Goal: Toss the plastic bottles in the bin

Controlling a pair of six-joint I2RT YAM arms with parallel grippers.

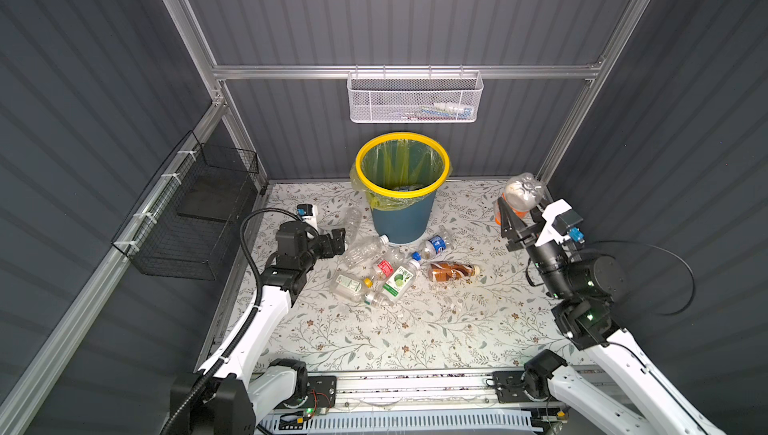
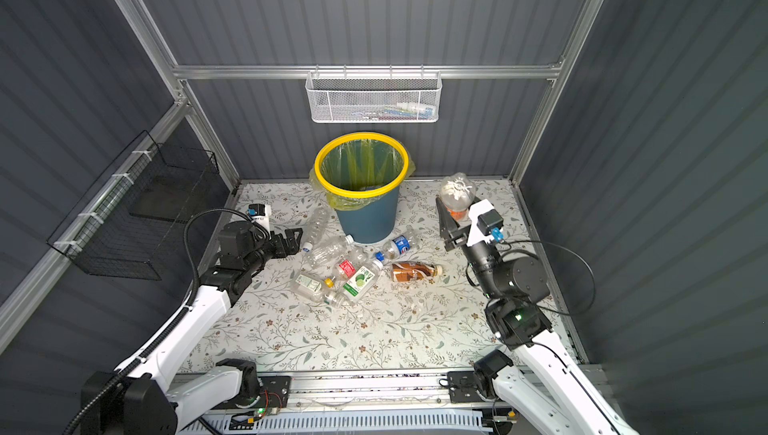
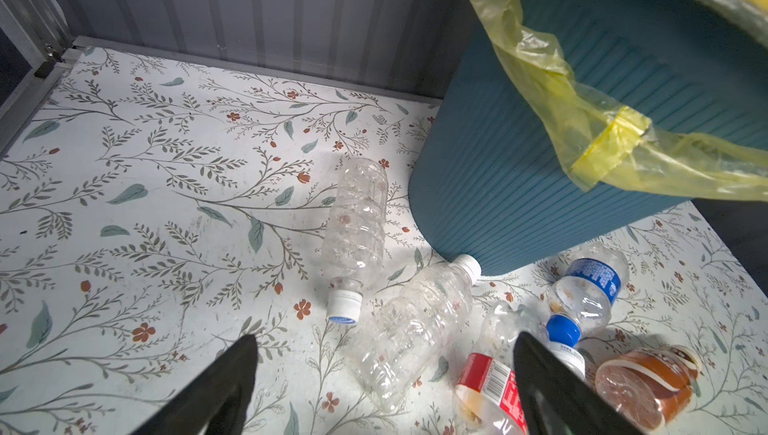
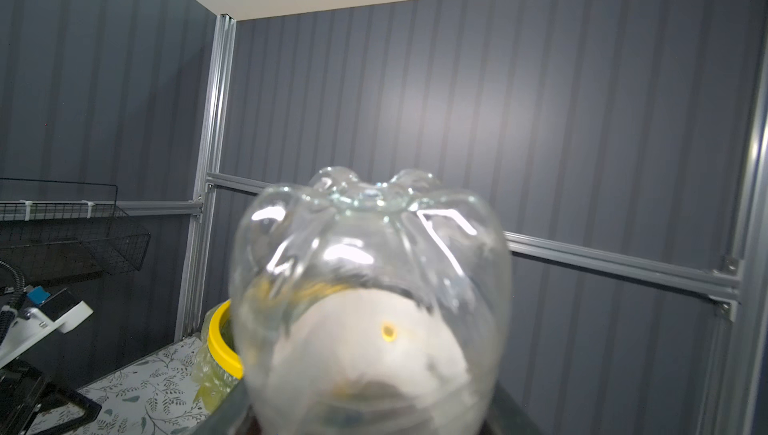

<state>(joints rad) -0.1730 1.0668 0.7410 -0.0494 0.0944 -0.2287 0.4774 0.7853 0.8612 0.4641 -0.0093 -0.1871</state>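
Note:
The teal bin (image 1: pixel 401 214) with yellow rim and bag liner stands at the back centre. Several plastic bottles lie in front of it: two clear ones (image 3: pixel 357 229) (image 3: pixel 411 329), a blue-labelled one (image 1: pixel 434 244), a red-labelled one (image 3: pixel 490 379), a green-white one (image 1: pixel 399 281) and a brown one (image 1: pixel 451 271). My left gripper (image 3: pixel 384 337) is open low over the floor, left of the bin, with the clear white-capped bottles lying beyond its fingers. My right gripper (image 1: pixel 513 210) is raised at the back right, shut on a clear bottle (image 4: pixel 370 287) with an orange label, base up.
A white mesh basket (image 1: pixel 413 98) hangs on the back wall above the bin. A black wire basket (image 1: pixel 195 221) hangs on the left wall beside my left arm. Grey panel walls enclose the floral floor (image 1: pixel 415 329) on three sides.

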